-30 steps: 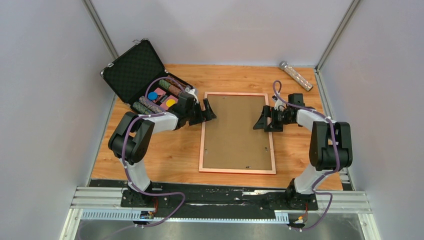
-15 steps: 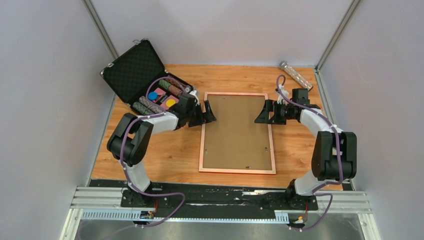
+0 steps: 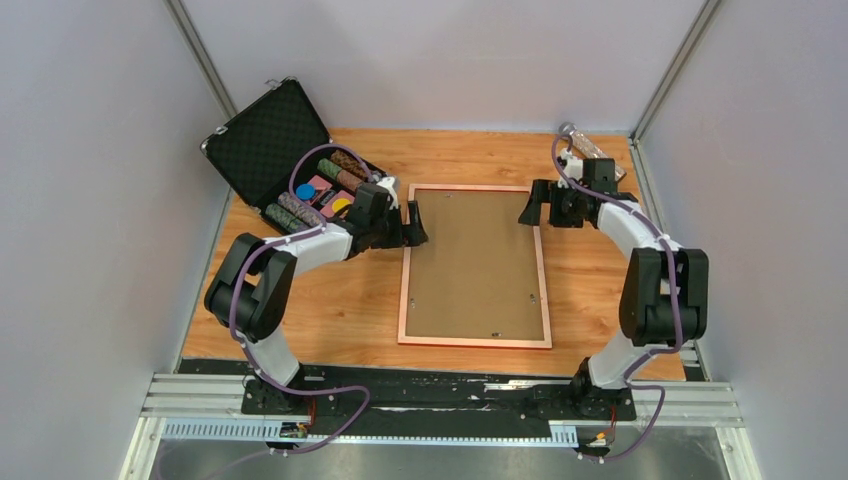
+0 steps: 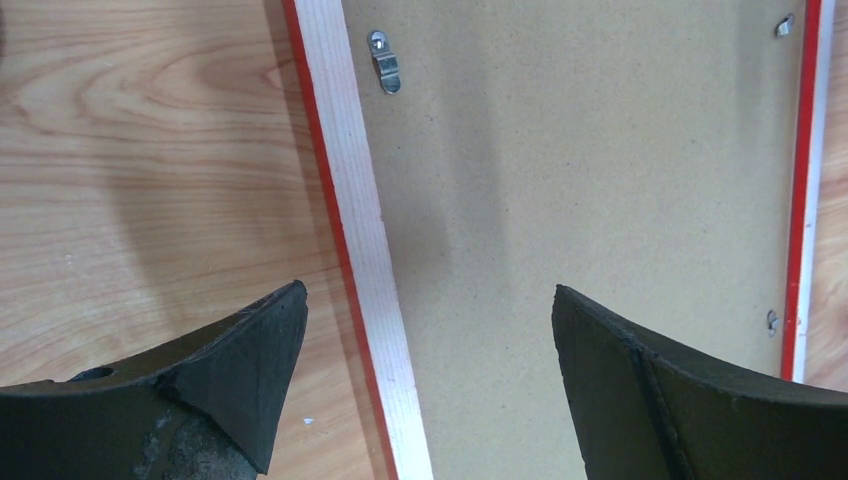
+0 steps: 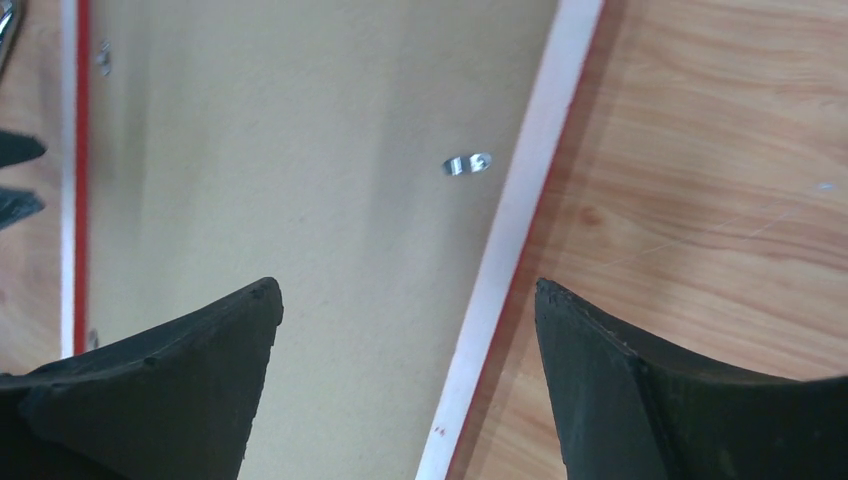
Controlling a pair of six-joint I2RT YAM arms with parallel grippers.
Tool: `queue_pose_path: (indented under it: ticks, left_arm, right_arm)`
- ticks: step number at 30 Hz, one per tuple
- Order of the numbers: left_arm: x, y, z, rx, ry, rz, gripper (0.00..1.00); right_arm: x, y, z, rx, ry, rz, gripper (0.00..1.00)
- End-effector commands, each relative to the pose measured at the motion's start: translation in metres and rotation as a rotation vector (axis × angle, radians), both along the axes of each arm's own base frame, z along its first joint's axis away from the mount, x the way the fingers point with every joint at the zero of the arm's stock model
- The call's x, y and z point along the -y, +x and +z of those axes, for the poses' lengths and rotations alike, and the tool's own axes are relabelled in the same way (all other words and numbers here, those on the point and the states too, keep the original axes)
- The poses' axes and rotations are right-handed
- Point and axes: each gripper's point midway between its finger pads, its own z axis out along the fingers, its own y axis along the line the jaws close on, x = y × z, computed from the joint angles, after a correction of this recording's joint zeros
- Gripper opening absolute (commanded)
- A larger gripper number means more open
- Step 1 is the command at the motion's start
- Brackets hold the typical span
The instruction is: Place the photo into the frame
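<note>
The frame (image 3: 475,341) is laid face down mid-table, with a brown board (image 3: 473,270) seated in it. The photo can't be seen anywhere, so whether it's tucked under that board can't be told.

The left gripper (image 4: 428,290) is spread wide with nothing held, hung over the frame's left rail near the far end, one finger out over the table (image 3: 330,300) and one over the board. The right gripper (image 5: 407,285) is likewise wide open and empty, straddling the right rail opposite.

Best guess: the back is being dealt with, either opened up or locked down. A small metal clip (image 4: 383,60) is in view near each gripper, so a fingertip would probably have to be lowered onto one and swung gently. If too much pressure is used, the frame could get shoved across the wood.
</note>
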Motion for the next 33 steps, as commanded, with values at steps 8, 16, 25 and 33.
queue_pose_path:
  ticks: [8,16,25,33]
  left_arm:
    - [-0.002,0.014,0.018,0.106,0.053,-0.043,0.93]
    - [0.0,0.012,0.007,0.076,0.054,-0.053,0.74]
    - [0.002,0.013,-0.016,0.015,0.059,-0.038,0.6]
    - [0.002,0.011,-0.02,0.004,0.048,-0.022,0.37]
  right_arm:
    - [0.018,0.054,-0.017,-0.014,-0.082,-0.156,0.91]
    - [0.012,0.052,-0.026,-0.04,-0.056,-0.139,0.89]
    - [0.01,0.053,-0.024,-0.027,-0.049,-0.133,0.88]
    - [0.011,0.053,-0.027,-0.024,-0.056,-0.129,0.87]
